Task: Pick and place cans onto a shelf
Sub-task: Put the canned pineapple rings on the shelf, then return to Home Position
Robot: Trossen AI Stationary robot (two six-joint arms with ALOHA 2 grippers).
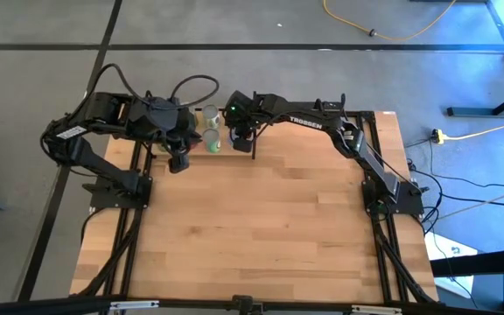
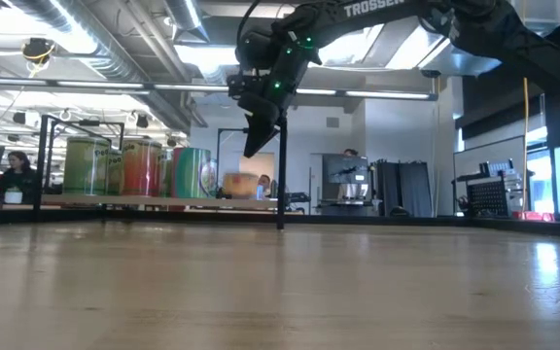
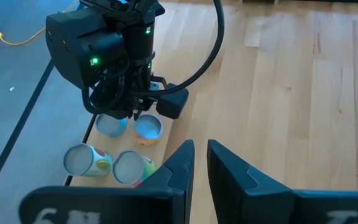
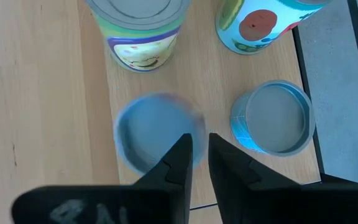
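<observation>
pale smooth wood table (image 1: 261, 219) with a soft sheen, cans (image 4: 143, 18) with dull silvery metal tops and glossy printed labels, light-wood shelf (image 4: 213, 93), matt black fingers (image 4: 235, 168)

At the top centre of the high view, the small round tins with silvery lids (image 1: 210, 127) show green and yellow labels. In the right wrist view, the green-yellow tin with a cartoon pattern (image 4: 138, 28) sits upper left, the pale-blue tin with a red dot (image 4: 260, 25) upper right, the grey-blue tin (image 4: 272, 118) right of centre. The light-wood plank desk (image 1: 261, 227) carries dark grain lines. The black fingers (image 4: 194, 158) are matte.
</observation>
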